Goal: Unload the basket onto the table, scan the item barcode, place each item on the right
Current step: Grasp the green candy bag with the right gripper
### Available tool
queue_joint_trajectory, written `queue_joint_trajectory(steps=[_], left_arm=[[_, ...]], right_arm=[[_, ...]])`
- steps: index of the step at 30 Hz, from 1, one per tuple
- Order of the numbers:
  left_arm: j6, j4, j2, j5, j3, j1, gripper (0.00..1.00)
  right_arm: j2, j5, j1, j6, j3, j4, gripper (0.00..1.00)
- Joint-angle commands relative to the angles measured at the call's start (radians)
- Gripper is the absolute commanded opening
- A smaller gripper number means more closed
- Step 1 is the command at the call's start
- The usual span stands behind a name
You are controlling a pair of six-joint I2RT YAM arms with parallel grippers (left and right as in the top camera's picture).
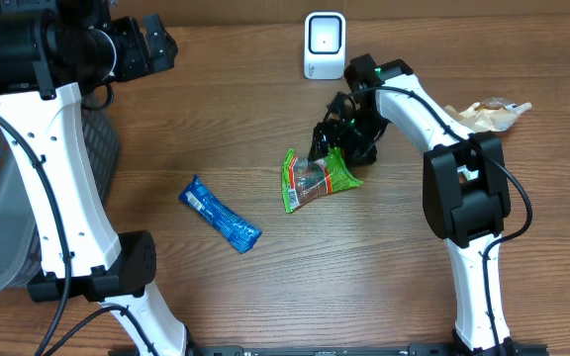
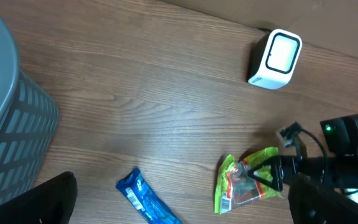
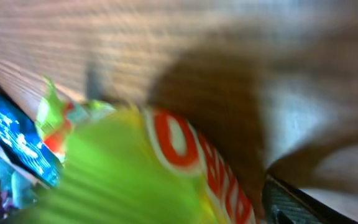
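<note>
View overhead: green snack packet [image 1: 315,178] lies flat mid-table, below the white barcode scanner [image 1: 325,44] and right of a blue wrapper [image 1: 221,215]; right gripper [image 1: 336,146] is at its upper right edge, jaw state not discernible. Left wrist: left gripper [image 1: 148,44] fingers [image 2: 48,200] stand wide apart, nothing between them. Right wrist: heavily blurred, packet fills the frame close up.

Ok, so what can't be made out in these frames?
Right wrist view: motion blur smears the green packet; no barcode is readable.
Overhead: the right gripper is a dark tangle over the green packet's edge, so open or gripping cannot be told.
Left wrist view: the basket is cut off by the left edge.
</note>
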Motion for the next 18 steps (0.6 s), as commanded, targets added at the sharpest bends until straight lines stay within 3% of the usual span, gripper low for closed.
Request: queue_joint_trajectory(steps=[1,8,10,11,15,18], left_arm=[[0.005,0.000,0.008,-0.006,0.000,0.002,1.00],[0.005,0.000,0.008,-0.006,0.000,0.002,1.00],[0.005,0.000,0.008,-0.006,0.000,0.002,1.00],[0.005,0.000,0.008,-0.006,0.000,0.002,1.00],[0.005,0.000,0.008,-0.006,0.000,0.002,1.00],[0.005,0.000,0.008,-0.006,0.000,0.002,1.00]], right_arm=[[-0.004,-0.008,0.014,-0.107,-0.001,0.038,0.87],[-0.004,-0.012,0.072,-0.155,-0.114,0.070,0.67],[-0.004,-0.012,0.076,-0.155,-0.119,0.043,0.56],[-0.004,-0.011,0.076,-0.155,-0.119,0.018,0.43],[-0.004,-0.012,0.068,-0.154,-0.119,-0.014,0.07],[-0.005,-0.051,0.050,-0.154,-0.107,-0.021,0.04]])
